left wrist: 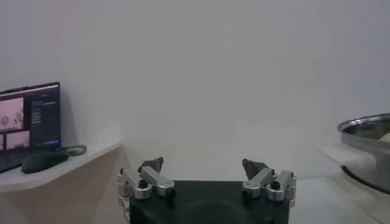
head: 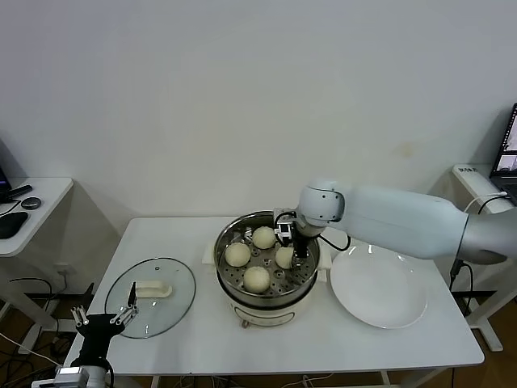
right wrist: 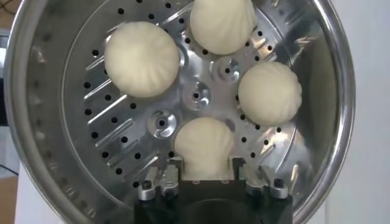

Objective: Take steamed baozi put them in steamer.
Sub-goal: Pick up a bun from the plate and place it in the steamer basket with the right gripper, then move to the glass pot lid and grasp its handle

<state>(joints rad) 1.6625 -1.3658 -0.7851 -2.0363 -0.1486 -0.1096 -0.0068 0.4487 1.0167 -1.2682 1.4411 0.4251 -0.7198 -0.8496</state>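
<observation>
The steamer point(head: 229, 284) stands mid-table, a shiny steel pot with a perforated tray point(right wrist: 116, 122) on a white base. Four cream-white baozi lie on the tray: three free ones point(head: 237, 254) point(head: 264, 237) point(head: 257, 278) and a fourth point(head: 283, 257) on the right side. My right gripper point(head: 298, 257) reaches down into the pot. In the right wrist view its fingers point(right wrist: 177, 165) are open on both sides of that fourth baozi point(right wrist: 204, 143), which rests on the tray. My left gripper point(head: 103, 317) is held up at the table's front left, open and empty point(left wrist: 204, 167).
A round glass lid point(head: 161, 311) with a white handle point(head: 152, 288) lies left of the steamer. A flat white plate point(head: 380, 291) lies to its right. Side tables stand beyond both table ends. The steamer's rim shows in the left wrist view point(left wrist: 365, 125).
</observation>
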